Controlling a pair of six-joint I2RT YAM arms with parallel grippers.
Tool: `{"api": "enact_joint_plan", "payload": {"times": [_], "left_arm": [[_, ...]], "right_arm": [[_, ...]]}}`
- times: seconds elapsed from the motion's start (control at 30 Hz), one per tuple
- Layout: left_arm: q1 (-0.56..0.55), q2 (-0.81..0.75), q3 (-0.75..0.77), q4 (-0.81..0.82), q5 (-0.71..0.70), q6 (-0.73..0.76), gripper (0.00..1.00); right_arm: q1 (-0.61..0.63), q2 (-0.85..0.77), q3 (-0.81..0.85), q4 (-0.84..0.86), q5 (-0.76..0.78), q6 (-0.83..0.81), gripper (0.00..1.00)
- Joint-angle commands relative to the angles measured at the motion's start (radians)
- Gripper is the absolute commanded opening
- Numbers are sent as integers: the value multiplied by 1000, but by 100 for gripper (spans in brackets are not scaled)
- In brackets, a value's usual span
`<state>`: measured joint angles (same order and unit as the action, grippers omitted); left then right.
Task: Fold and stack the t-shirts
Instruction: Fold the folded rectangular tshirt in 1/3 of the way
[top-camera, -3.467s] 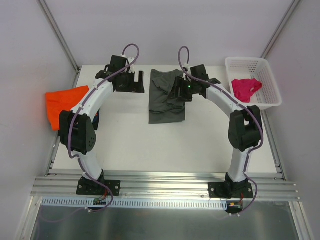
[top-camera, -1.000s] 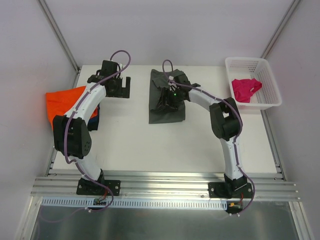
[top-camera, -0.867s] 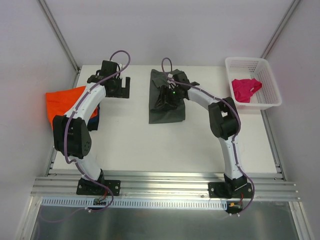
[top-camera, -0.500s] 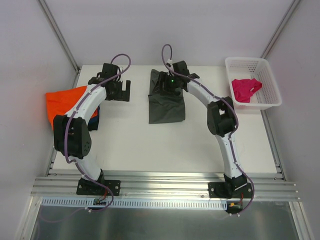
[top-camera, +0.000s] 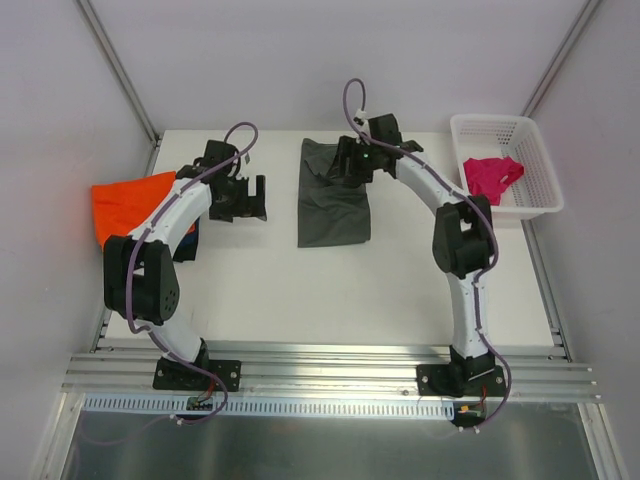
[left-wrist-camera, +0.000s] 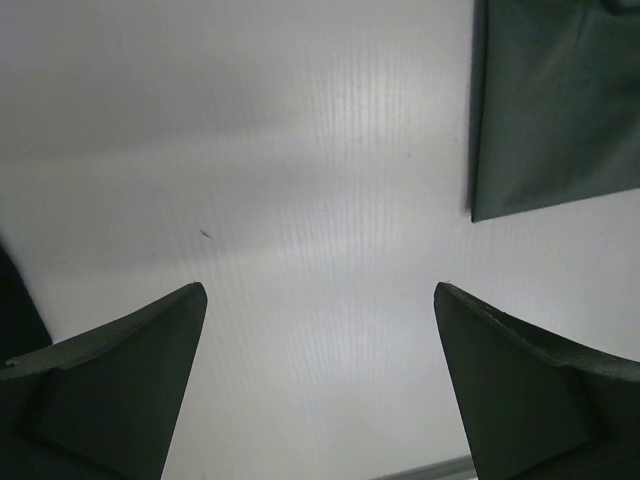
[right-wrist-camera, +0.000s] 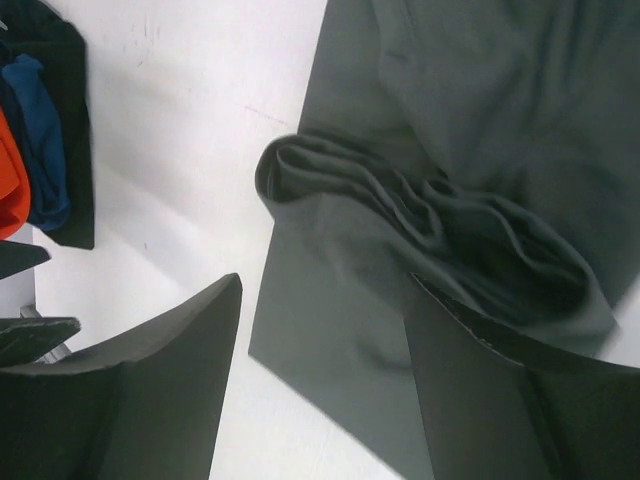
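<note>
A dark grey t-shirt (top-camera: 333, 200) lies partly folded at the back centre of the table; it shows in the right wrist view (right-wrist-camera: 470, 150) with a bunched ridge across it, and its corner shows in the left wrist view (left-wrist-camera: 560, 100). My right gripper (top-camera: 345, 170) is open and empty just above its far part (right-wrist-camera: 325, 285). My left gripper (top-camera: 252, 198) is open and empty over bare table (left-wrist-camera: 318, 290), left of the grey shirt. An orange t-shirt (top-camera: 122, 208) lies at the left edge on a navy/black one (top-camera: 190, 238). A magenta-pink t-shirt (top-camera: 490, 178) sits in the basket.
The white lattice basket (top-camera: 535, 170) stands at the back right corner. Dark, blue and orange cloth (right-wrist-camera: 45, 120) of the left pile shows in the right wrist view. Grey walls enclose the table; a metal rail (top-camera: 330, 380) runs along the near edge.
My right gripper has drawn back from the middle of the grey shirt toward its far end, leaving it flatter. My left gripper has moved slightly nearer and leftward.
</note>
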<state>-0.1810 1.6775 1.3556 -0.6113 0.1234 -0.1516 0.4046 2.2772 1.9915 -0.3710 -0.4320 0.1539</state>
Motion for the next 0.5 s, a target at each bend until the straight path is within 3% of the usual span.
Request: {"api": "enact_joint_plan", "payload": {"times": [0.0, 0.17, 0.2, 0.27, 0.47], "left_arm": [[12, -73, -44, -16, 151, -65, 99], [14, -32, -113, 2, 298, -123, 98], [14, -3, -121, 8, 335, -126, 91], [12, 28, -127, 27, 422, -150, 88], [12, 137, -124, 140, 555, -229, 80]], "right_arm": [[-53, -225, -55, -25, -8, -54, 69], [-88, -414, -336, -63, -33, -45, 68], [-93, -433, -380, -66, -46, -45, 68], [-105, -479, -521, -68, -54, -27, 67], [-158, -473, -750, -48, -125, 78, 66]]}}
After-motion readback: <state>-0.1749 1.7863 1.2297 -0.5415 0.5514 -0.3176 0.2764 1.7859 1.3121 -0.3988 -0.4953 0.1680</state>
